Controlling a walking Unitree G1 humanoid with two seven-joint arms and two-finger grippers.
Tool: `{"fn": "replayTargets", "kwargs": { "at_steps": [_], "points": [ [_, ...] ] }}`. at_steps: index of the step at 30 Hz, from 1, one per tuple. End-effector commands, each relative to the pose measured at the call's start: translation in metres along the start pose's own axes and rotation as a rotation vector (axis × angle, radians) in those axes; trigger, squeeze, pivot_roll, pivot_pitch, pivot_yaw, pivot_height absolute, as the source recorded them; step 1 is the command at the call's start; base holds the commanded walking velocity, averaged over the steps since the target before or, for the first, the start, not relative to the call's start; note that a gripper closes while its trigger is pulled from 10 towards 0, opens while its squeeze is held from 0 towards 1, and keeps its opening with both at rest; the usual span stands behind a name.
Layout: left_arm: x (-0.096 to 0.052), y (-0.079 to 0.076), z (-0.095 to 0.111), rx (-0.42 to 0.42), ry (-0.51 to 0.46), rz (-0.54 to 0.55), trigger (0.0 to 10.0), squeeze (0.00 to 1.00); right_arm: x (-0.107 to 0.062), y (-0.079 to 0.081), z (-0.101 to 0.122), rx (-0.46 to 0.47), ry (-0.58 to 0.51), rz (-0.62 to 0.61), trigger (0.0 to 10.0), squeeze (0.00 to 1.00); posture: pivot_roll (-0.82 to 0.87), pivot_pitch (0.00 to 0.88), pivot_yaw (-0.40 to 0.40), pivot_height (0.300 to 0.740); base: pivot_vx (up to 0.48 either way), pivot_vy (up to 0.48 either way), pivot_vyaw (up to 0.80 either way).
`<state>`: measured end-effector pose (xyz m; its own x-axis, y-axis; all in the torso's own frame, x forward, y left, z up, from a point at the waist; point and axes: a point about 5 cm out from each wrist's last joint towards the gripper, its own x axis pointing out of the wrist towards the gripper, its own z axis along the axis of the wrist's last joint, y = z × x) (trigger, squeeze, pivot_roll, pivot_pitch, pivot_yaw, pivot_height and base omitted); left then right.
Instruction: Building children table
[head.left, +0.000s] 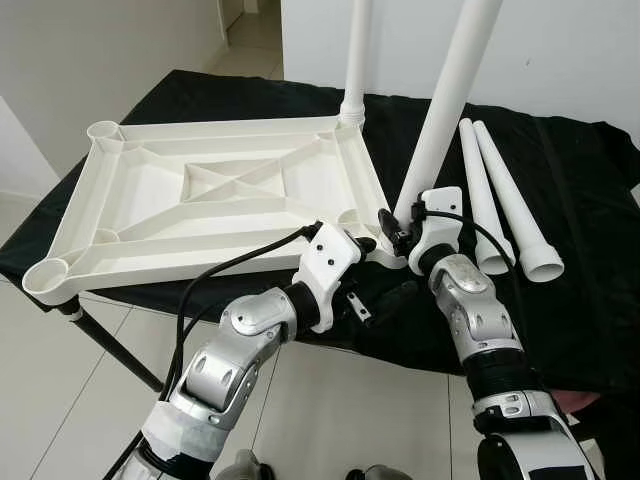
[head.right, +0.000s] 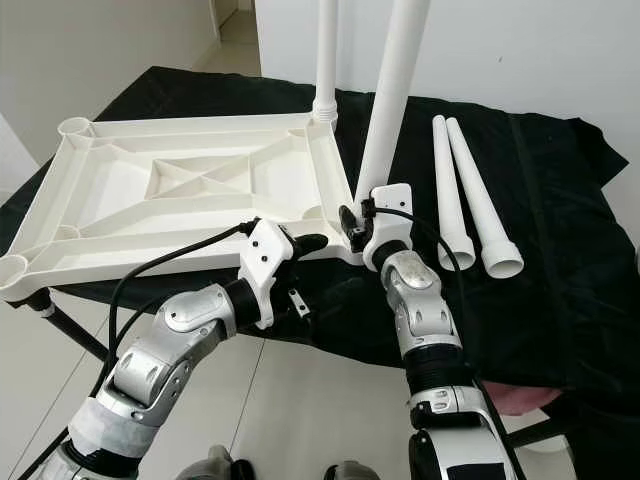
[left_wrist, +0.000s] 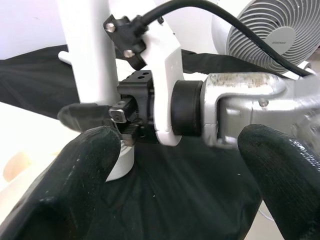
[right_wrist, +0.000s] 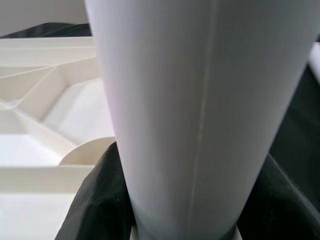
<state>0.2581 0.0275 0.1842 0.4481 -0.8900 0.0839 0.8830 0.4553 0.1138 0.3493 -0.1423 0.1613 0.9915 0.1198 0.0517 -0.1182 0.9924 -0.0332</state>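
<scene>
The white tabletop (head.left: 205, 215) lies upside down on a black cloth. One white leg (head.left: 357, 60) stands upright in its far right corner socket. My right gripper (head.left: 400, 232) is shut on a second white leg (head.left: 450, 90), whose base sits at the near right corner socket and which leans a little to the right. In the right wrist view that leg (right_wrist: 200, 100) stands between the black fingers (right_wrist: 100, 200). My left gripper (head.left: 385, 270) is open beside the same corner, its fingers (left_wrist: 70, 190) pointing at the right gripper with nothing between them.
Two loose white legs (head.left: 482, 195) (head.left: 515, 205) lie side by side on the black cloth (head.left: 580, 220) to the right. The table's near edge is just under my wrists, with tiled floor (head.left: 90, 420) below. A white fan (left_wrist: 270, 30) stands beyond.
</scene>
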Motion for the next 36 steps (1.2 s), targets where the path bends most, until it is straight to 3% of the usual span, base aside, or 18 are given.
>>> {"fn": "replayTargets", "kwargs": {
  "at_steps": [1, 6, 13, 14, 15, 16, 17, 18, 22, 28, 29, 32, 33, 35, 36],
  "points": [
    [0.0, -0.002, -0.003, -0.006, 0.008, -0.017, 10.0, 0.0, -0.005, -0.008, -0.009, -0.008, 0.042, -0.13, 0.0, 0.0, -0.08, 0.056, 0.017, 0.74, 0.0, 0.0, 0.0],
    [0.0, -0.002, -0.004, -0.007, 0.007, -0.013, 10.0, 0.0, -0.011, -0.001, -0.012, 0.018, 0.034, -0.294, 0.0, 0.0, -0.07, 0.048, 0.008, 0.74, 0.0, 0.0, 0.0],
    [0.001, -0.003, -0.004, -0.007, 0.008, -0.016, 10.0, 0.0, -0.008, 0.008, -0.009, 0.055, 0.034, -0.283, 0.0, 0.0, -0.07, 0.044, 0.008, 0.74, 0.0, 0.0, 0.0],
    [0.001, -0.003, -0.004, -0.006, 0.008, -0.017, 10.0, 0.0, -0.007, 0.006, -0.006, 0.04, 0.025, -0.28, 5.2, 0.0, -0.07, 0.043, 0.007, 0.74, 0.0, 0.0, 0.0],
    [0.001, -0.003, -0.004, -0.006, 0.008, -0.017, 10.0, 0.0, -0.007, 0.006, -0.006, 0.04, 0.025, -0.28, 5.2, 0.0, -0.07, 0.043, 0.007, 0.74, 0.0, 0.0, 0.0],
    [0.001, -0.003, -0.004, -0.006, 0.008, -0.017, 10.0, 0.0, -0.007, 0.005, -0.005, 0.038, 0.02, -0.283, 10.0, 0.0, -0.07, 0.043, 0.007, 0.74, 0.0, 0.0, 0.0],
    [0.001, -0.003, -0.004, -0.006, 0.008, -0.017, 10.0, 0.0, -0.007, 0.005, -0.005, 0.038, 0.02, -0.283, 10.0, 0.0, -0.07, 0.043, 0.007, 0.74, 0.0, 0.0, 0.0],
    [0.001, -0.003, -0.004, -0.006, 0.009, -0.017, 10.0, 0.0, -0.007, 0.005, -0.004, 0.039, 0.013, -0.271, 10.0, 1.0, -0.07, 0.043, 0.007, 0.74, 0.0, 0.0, 0.0],
    [0.0, -0.003, -0.004, -0.006, 0.009, -0.017, 10.0, 0.0, -0.007, 0.006, 0.0, 0.045, -0.004, -0.252, 10.0, 1.0, -0.07, 0.047, 0.007, 0.74, 0.0, 0.0, 0.0],
    [0.0, -0.003, -0.004, -0.009, 0.01, -0.014, 10.0, 0.0, 0.0, -0.001, 0.007, 0.045, -0.033, -0.059, 10.0, 1.0, -0.07, 0.051, 0.008, 0.74, 0.0, 0.0, 0.0],
    [0.0, -0.003, -0.004, -0.01, 0.01, -0.013, 10.0, 0.0, 0.001, -0.001, 0.008, 0.036, -0.031, -0.008, 10.0, 0.0, -0.07, 0.051, 0.008, 0.74, 0.0, 0.0, 0.0],
    [0.0, -0.003, -0.004, -0.01, 0.009, -0.013, 10.0, 0.0, 0.003, -0.001, 0.01, 0.017, -0.026, 0.07, 10.0, 0.0, -0.07, 0.059, 0.01, 0.74, 0.0, 0.0, 0.0],
    [-0.001, -0.003, -0.004, -0.01, 0.011, -0.015, 10.0, 0.0, 0.006, -0.002, 0.013, -0.028, -0.022, 0.233, 10.0, 0.0, -0.07, 0.059, 0.014, 0.74, 0.0, 0.0, 0.0],
    [-0.001, -0.003, -0.004, -0.01, 0.011, -0.015, 10.0, 0.0, 0.006, -0.002, 0.013, -0.028, -0.022, 0.233, 10.0, 0.0, -0.07, 0.059, 0.014, 0.74, 0.0, 0.0, 0.0],
    [-0.001, -0.003, -0.004, -0.01, 0.013, -0.019, 10.0, 0.0, 0.008, -0.002, 0.014, -0.078, -0.021, 0.337, 10.0, 0.0, -0.07, 0.057, 0.017, 0.74, 0.0, 0.0, 0.0]
  ]
}}
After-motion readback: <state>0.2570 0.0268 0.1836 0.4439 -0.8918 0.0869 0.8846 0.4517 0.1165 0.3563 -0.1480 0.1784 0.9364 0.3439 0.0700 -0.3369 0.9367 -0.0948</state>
